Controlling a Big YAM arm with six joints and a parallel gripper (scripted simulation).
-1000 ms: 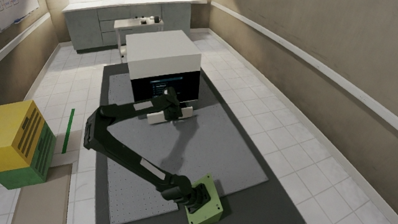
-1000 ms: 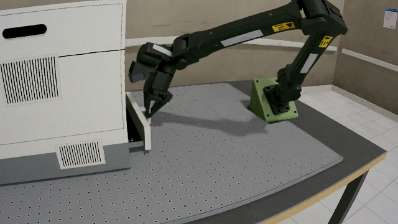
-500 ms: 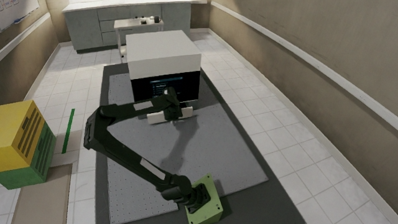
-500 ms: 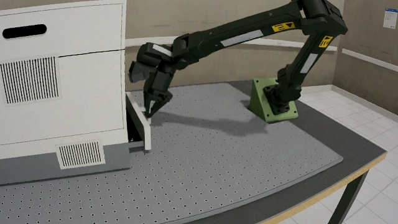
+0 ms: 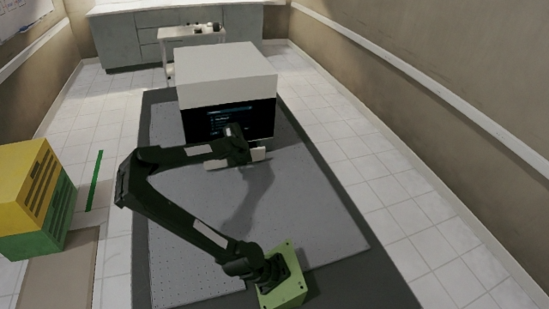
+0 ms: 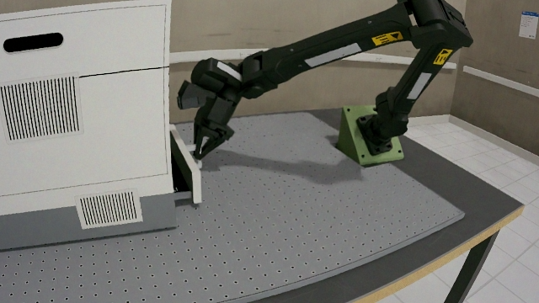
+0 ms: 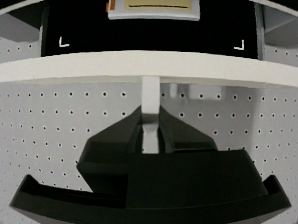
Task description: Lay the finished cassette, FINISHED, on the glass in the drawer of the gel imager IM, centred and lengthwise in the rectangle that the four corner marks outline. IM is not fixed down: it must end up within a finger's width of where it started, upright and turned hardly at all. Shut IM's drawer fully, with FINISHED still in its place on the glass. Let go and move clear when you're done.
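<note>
Black arm (image 5: 171,210) (image 6: 337,46) arches over perforated board (image 5: 300,215) (image 6: 295,219) (image 7: 50,140), wrist angled down, pincer (image 5: 241,166) (image 6: 198,156) (image 7: 150,109) clenched on white drawer handle (image 6: 199,164) (image 7: 151,92).

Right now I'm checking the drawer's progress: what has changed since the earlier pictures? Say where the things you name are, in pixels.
The drawer front (image 6: 196,181) (image 7: 75,67) seems slightly farther in. The forearm (image 5: 171,154) (image 6: 295,46) has eased slightly down and back toward the base. No grasp or release shows. The imager (image 5: 227,64) (image 6: 118,160) and green base (image 5: 296,257) (image 6: 351,139) look unmoved.
</note>
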